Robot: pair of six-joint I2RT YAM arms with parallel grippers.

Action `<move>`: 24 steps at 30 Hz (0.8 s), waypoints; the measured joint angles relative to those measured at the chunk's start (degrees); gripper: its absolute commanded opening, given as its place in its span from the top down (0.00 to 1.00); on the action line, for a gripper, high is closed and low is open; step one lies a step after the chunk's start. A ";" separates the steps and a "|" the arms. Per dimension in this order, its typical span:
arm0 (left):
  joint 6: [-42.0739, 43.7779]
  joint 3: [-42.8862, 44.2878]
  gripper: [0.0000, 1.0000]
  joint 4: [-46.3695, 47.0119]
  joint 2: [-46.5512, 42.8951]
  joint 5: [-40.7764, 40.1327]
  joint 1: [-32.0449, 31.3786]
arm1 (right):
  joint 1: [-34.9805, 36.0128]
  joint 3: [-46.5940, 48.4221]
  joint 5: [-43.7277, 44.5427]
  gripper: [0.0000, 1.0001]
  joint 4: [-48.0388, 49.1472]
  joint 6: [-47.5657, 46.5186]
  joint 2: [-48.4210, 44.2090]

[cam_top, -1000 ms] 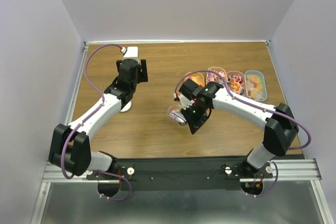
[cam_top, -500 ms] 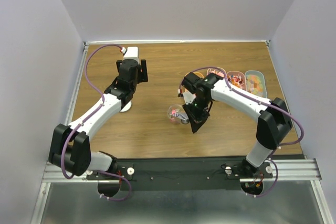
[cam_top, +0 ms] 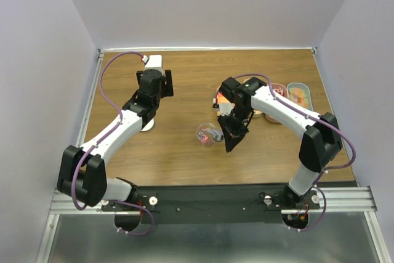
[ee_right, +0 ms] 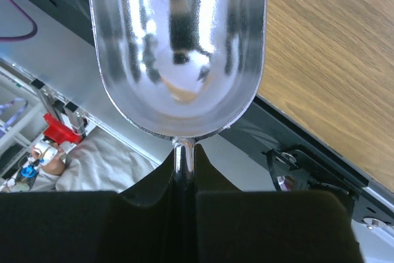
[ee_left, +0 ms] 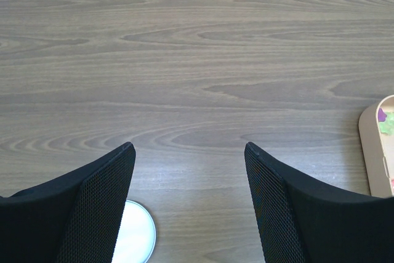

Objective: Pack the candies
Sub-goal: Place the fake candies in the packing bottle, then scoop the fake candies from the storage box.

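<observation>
Tiny multicoloured candies lie in a small clear round container on the wooden table. More candies fill the oblong trays at the right. My right gripper is shut on the thin handle of a metal scoop; its jaws clamp the stem. The scoop's bowl looks empty and sits right beside the container. My left gripper hangs open and empty over bare wood, its fingers wide apart.
A white round lid lies on the table under my left arm and shows in the left wrist view. A tan tray's edge with purple and green sweets sits at the right. An orange-filled tray lies behind my right wrist.
My right arm has swung its wrist round and risen a little, turning the scoop beside the clear container. The trays behind it are more hidden. The left arm has not moved.
</observation>
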 measured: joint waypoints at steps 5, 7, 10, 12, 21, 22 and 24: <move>0.00 0.00 0.21 0.00 0.00 0.02 0.00 | -0.26 0.87 1.42 0.99 -0.79 -1.20 -0.02; -0.02 0.00 0.20 0.02 0.00 0.04 0.00 | -0.15 2.45 5.35 0.99 -0.85 -1.27 -0.07; -0.04 0.00 0.20 0.02 0.02 0.44 0.00 | -0.15 5.03 13.09 0.99 -0.55 -0.24 -0.46; -0.07 0.00 0.21 0.02 0.11 1.01 0.00 | -0.20 6.34 17.18 0.99 -0.11 0.50 -0.68; -0.55 0.02 0.21 0.02 1.05 5.40 0.00 | -8.07 7.15 29.51 0.99 0.63 2.62 -1.09; -0.68 0.04 0.21 0.04 1.22 5.99 0.00 | -9.64 7.13 29.81 0.99 0.66 2.62 -1.09; -0.96 0.11 0.21 0.02 1.73 7.39 0.00 | -12.48 7.13 30.01 0.99 0.68 2.56 -1.07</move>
